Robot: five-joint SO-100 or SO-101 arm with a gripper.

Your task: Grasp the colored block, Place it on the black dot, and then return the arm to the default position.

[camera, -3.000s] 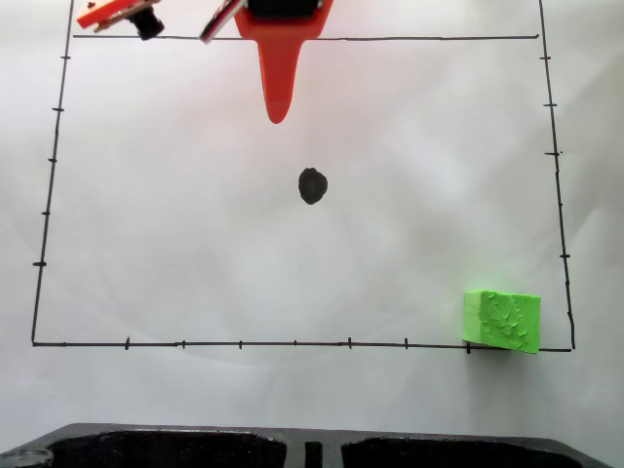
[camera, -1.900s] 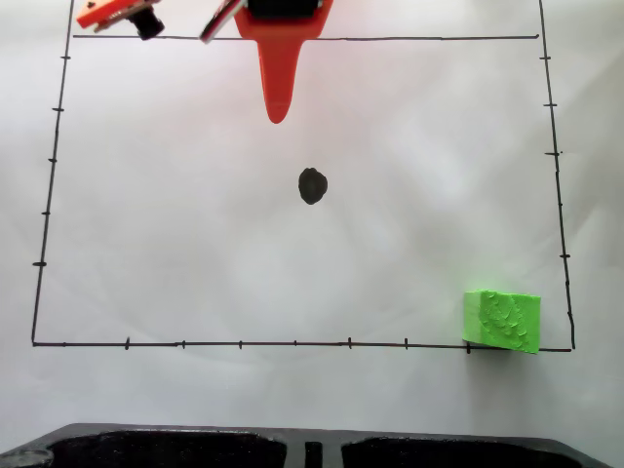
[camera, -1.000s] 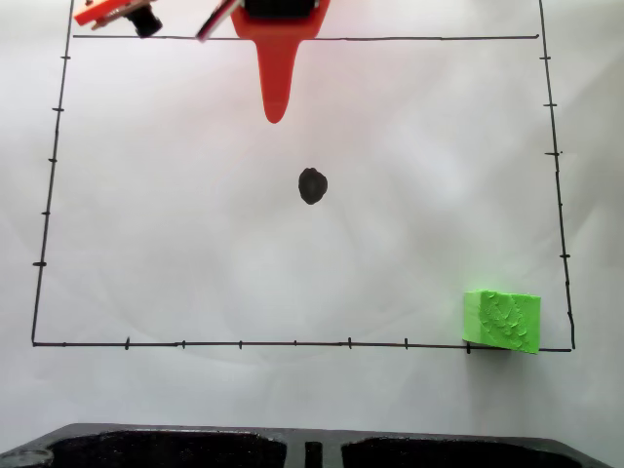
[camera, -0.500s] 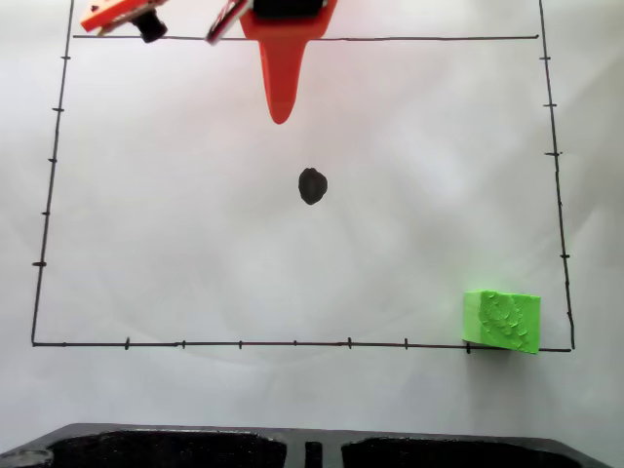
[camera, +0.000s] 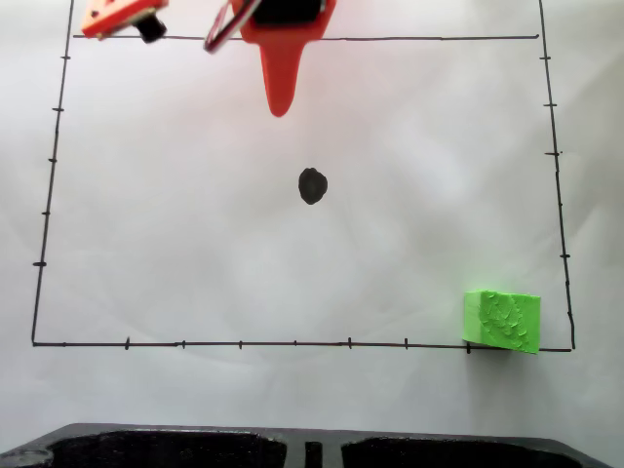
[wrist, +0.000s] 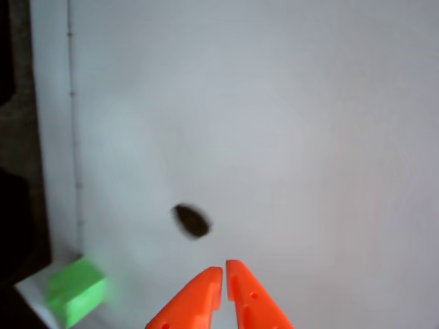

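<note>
The colored block [camera: 502,320], well apart from the black dot [camera: 312,185], looks light and rigid; its flat sides suit the empty, nearly closed gripper [wrist: 224,272].

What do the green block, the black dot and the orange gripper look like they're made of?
Block: probably 3D-printed plastic, matte lime green, with a rough bumpy top face.
Dot: looks like marker ink on the white paper; flat, dull, with an uneven oval edge.
Gripper: apparently hard orange plastic, smooth and slightly glossy, with pointed fingers and small round holes visible in the wrist view.
</note>
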